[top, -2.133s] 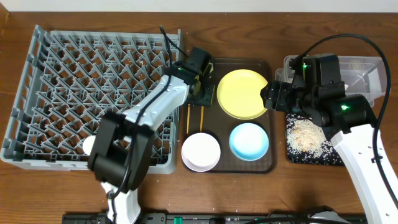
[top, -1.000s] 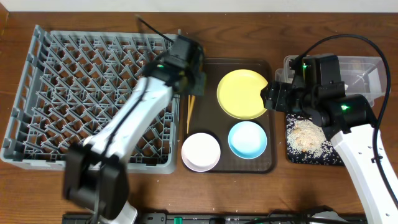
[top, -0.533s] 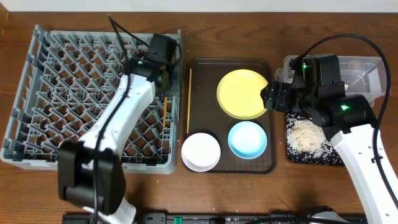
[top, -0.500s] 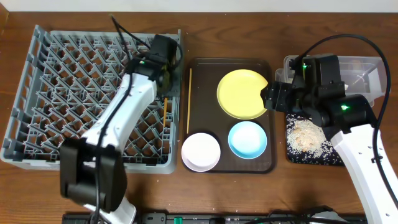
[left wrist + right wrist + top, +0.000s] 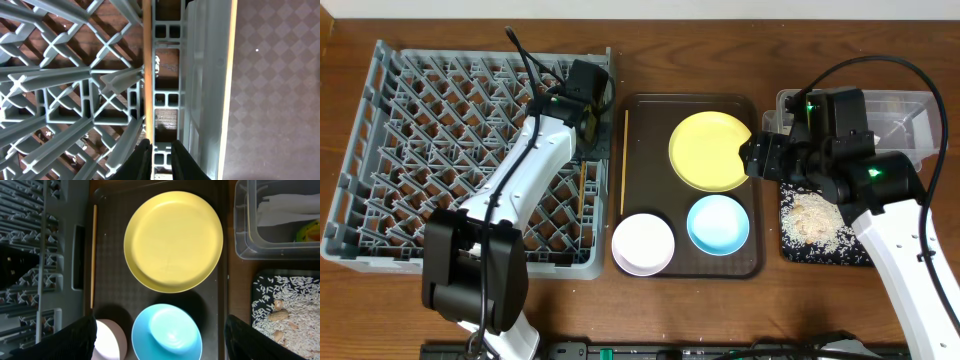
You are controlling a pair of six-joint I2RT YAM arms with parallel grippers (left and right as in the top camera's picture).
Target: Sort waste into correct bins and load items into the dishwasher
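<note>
My left gripper (image 5: pixel 583 125) hangs over the right edge of the grey dish rack (image 5: pixel 380 150). Its jaws stand a little apart (image 5: pixel 160 162). One chopstick (image 5: pixel 147 75) lies on the rack lattice, its end against the left finger; it also shows in the overhead view (image 5: pixel 583 185). The other chopstick (image 5: pixel 623 160) lies on the brown tray. My right gripper (image 5: pixel 167 345) is wide open and empty above the tray's right edge. The yellow plate (image 5: pixel 173 240) and the pinkish-white bowl (image 5: pixel 643 243) sit on the same tray. The white cup is hidden.
The clear tub (image 5: pixel 910 110) at the far right holds the tissue (image 5: pixel 285 207) and the wrapper (image 5: pixel 310 230). The black tray (image 5: pixel 860 255) in front of it holds rice crumbs (image 5: pixel 285 300). The brown serving tray (image 5: pixel 650 110) lies between the rack and the bins.
My left gripper has carried one chopstick from the brown tray leftward to the rack's right side, where it now lies. The right arm has not moved.
</note>
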